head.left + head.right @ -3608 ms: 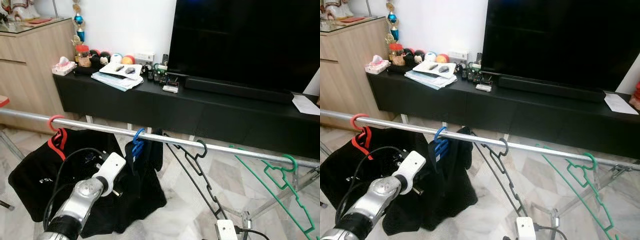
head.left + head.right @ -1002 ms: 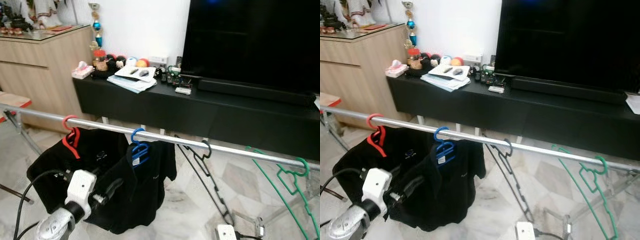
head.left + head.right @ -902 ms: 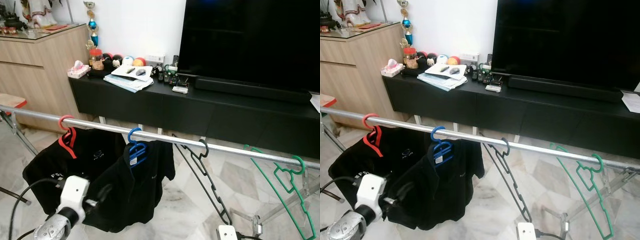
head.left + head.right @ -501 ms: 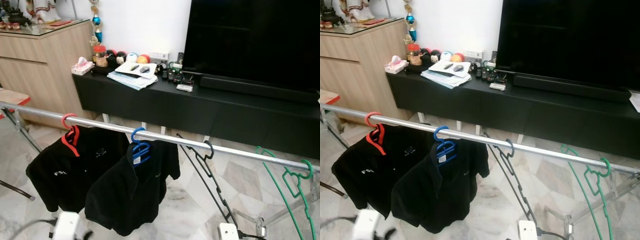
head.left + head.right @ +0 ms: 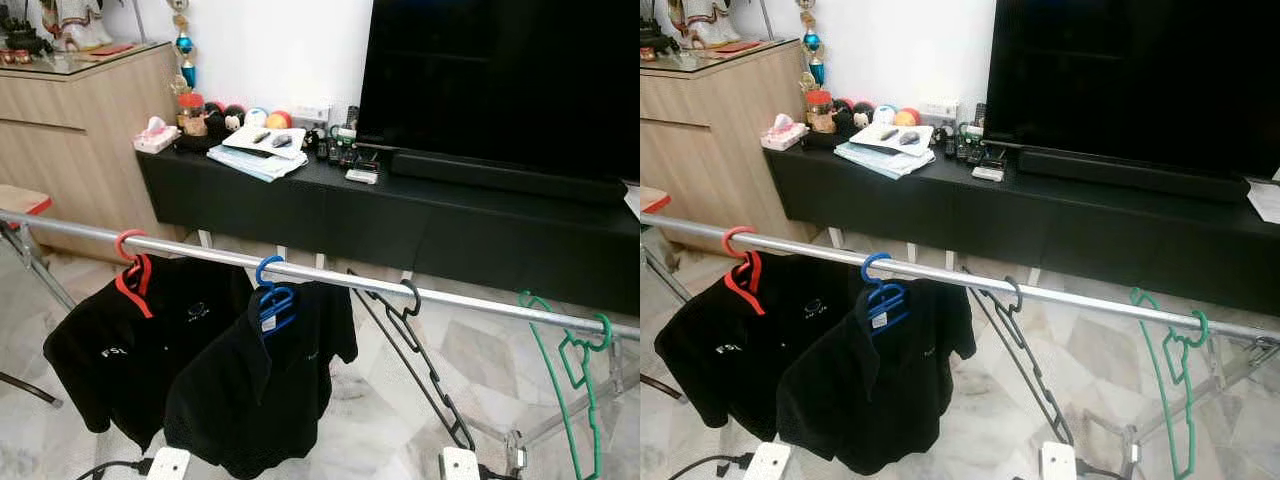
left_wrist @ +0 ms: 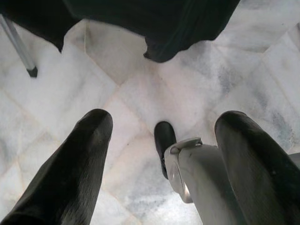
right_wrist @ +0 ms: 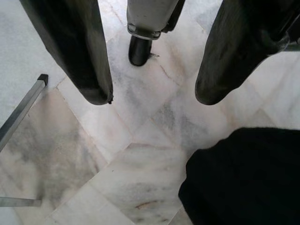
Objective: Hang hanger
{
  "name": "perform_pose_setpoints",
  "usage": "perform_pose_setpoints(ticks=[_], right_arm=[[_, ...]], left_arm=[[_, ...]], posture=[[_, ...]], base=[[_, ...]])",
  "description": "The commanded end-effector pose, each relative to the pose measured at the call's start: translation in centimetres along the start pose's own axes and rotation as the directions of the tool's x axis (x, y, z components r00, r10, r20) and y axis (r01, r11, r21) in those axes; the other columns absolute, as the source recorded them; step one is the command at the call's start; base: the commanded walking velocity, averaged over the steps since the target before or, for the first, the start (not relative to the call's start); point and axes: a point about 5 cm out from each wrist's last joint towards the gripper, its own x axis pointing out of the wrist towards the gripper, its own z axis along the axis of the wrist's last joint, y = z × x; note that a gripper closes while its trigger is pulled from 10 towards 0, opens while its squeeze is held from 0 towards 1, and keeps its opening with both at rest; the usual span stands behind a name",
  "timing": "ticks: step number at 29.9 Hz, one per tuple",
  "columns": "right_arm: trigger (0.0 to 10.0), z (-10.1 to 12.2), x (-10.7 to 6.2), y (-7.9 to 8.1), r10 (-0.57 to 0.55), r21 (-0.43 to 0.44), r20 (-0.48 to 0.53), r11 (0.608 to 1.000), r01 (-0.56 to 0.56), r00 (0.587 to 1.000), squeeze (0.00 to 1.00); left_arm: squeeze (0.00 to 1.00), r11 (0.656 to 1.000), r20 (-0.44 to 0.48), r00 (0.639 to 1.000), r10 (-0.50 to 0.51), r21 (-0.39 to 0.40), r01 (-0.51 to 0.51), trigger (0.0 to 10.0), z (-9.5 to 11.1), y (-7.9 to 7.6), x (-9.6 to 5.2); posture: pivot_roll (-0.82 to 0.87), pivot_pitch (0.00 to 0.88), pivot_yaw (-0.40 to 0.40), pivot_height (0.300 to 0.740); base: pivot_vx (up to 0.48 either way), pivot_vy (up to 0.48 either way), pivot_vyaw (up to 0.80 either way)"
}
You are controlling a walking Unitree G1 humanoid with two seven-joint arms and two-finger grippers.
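Along the silver clothes rail (image 5: 330, 281) that crosses a living room in front of a black TV table (image 5: 400, 215), four hangers are hooked in a row. Nearest the rail's left end, a red hanger (image 5: 131, 262) carries a black shirt (image 5: 120, 350). Next along the rail, a blue hanger (image 5: 272, 296) carries a second black shirt (image 5: 255, 390) — its hook sits squarely over the bar and the garment drapes free. Farther right on the rail, a bare black hanger (image 5: 420, 365) slants downward, and a bare green hanger (image 5: 577, 385) hangs close to the rail's right end.

Both arms hang low beneath the rail, over the marble floor (image 6: 140, 93). The left hand (image 6: 161, 154) has its fingers spread wide and grips nothing; the right hand (image 7: 152, 89) is likewise spread and empty, with a fold of black cloth (image 7: 243, 178) just beside it in the wrist view.

Judged from this, the hanging looks done — every hanger in sight rests on the rail and neither hand carries one. Which of them is the task's own cannot be told; nothing appears left but to stand clear.
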Motion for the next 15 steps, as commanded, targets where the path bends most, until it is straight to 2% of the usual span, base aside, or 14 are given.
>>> perform_pose_setpoints(ticks=[1, 15], right_arm=[[10.0, -0.14, -0.03, -0.26, -0.011, 0.002, -0.017, 1.0, 0.011, 1.0, 0.0], [10.0, -0.2, -0.04, -0.19, -0.003, 0.009, -0.014, 1.0, 0.003, 1.0, 0.0]], left_arm=[[0.0, 0.999, -0.014, 1.0, 0.013, -0.031, -0.013, 10.0, -0.58, -0.07, -0.08], [0.0, 1.0, -0.013, 1.0, 0.008, -0.023, -0.009, 10.0, -0.4, -0.21, 0.03]], posture=[[0.1, 0.0, -0.035, 0.74], [0.1, 0.0, -0.031, 0.74]], base=[[0.0, 0.0, 0.0], [0.0, 0.0, 0.0]])
